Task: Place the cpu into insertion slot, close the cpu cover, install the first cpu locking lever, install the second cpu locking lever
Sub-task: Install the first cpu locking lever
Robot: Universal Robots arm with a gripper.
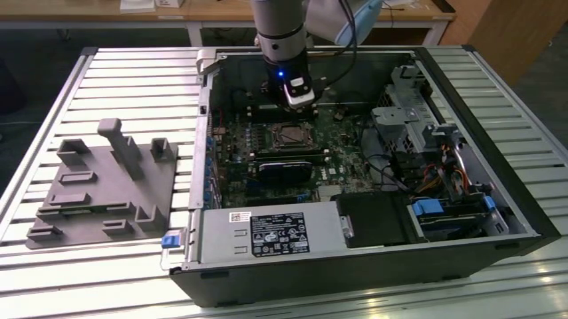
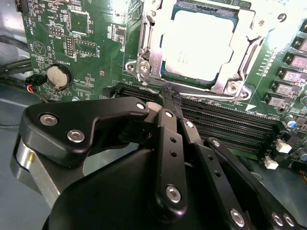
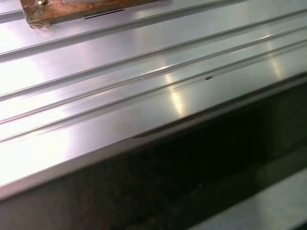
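One cpu (image 2: 201,43), silvery top up, sits in the insertion slot (image 2: 184,78) on the green circuit board (image 2: 91,43) of an opened computer case (image 1: 497,199). One cpu cover (image 2: 147,45), a grey metal frame, lies over it, the chip's top showing through its window. From the room, I cannot tell how the locking levers stand.

The single gripper (image 2: 170,96) is closed, its black fingertips pressed together with nothing visible between them, just beside the near edge of the cover and above a bank of long black memory slots (image 2: 225,127). One round coin battery (image 2: 58,75) sits on the board, well apart from the slot.

In the second wrist view the gripper's black linkages block the nearer part of the board. In the exterior view the one arm (image 1: 282,33) reaches down into the case and hides the board behind the slot. That view also takes in a black module (image 1: 288,167) next to the slot, a labelled power supply box (image 1: 266,234) at the case's near wall, and one grey fixture tray (image 1: 98,189) on the ribbed metal worktop (image 1: 133,86), on the exterior view's left. The first wrist view shows the worktop's shiny ribs beside a dark band.
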